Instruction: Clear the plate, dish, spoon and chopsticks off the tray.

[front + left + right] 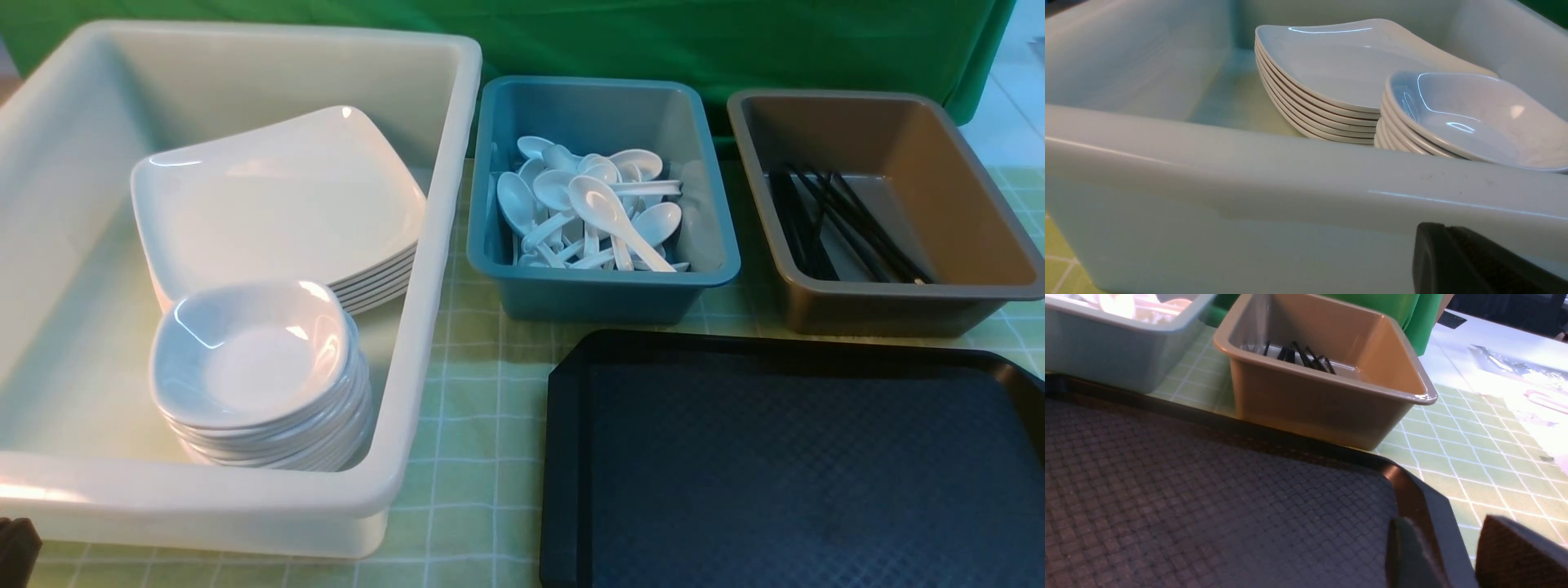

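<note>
The tray [800, 474] occupies the near right of the desk [465, 490], which carries a green checked cloth; its textured surface is bare in both the front and right wrist views. The right hand [1453, 555] sits at the tray's near right corner with its two fingers apart and nothing between them. To the near left stands a large cream bin [424, 269], whose tall front wall blocks most of the left wrist view. The dark fingers of the left hand [1474, 261] show just outside that wall, and the hand is closed with nothing in it. Inside the bin, a stack of small white dishes [261, 367] stands nearest, with the stacked plates [277, 196] directly behind it, the topmost plate exposed. Beyond the tray's far edge, a teal bin [604, 196] holds a heap of white spoons [596, 212]. To its right, a brown bin [882, 212] holds the black chopsticks [849, 229], lying along its floor. A green backdrop [653, 41] closes off the far side.
</note>
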`<state>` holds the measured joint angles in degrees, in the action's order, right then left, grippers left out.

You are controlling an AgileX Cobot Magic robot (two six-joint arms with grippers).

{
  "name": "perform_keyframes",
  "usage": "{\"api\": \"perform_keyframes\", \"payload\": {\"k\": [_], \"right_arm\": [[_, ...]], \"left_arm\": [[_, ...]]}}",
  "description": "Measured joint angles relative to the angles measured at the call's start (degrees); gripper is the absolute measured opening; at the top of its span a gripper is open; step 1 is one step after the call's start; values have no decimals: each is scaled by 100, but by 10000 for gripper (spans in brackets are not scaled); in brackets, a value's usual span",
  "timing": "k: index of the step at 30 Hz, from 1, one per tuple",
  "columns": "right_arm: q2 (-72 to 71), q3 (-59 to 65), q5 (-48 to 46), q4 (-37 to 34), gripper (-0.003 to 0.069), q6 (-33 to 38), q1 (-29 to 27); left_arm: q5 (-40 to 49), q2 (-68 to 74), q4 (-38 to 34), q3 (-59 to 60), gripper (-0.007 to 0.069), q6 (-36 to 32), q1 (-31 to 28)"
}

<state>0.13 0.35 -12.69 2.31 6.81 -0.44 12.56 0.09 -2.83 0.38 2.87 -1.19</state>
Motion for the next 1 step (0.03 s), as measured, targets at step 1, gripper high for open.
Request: {"api": "perform_keyframes", "payload": {"k": [1], "right_arm": [[0, 0, 0, 0, 243, 0, 0]], "left_arm": [[0, 0, 0, 0, -1, 0, 0]]}}
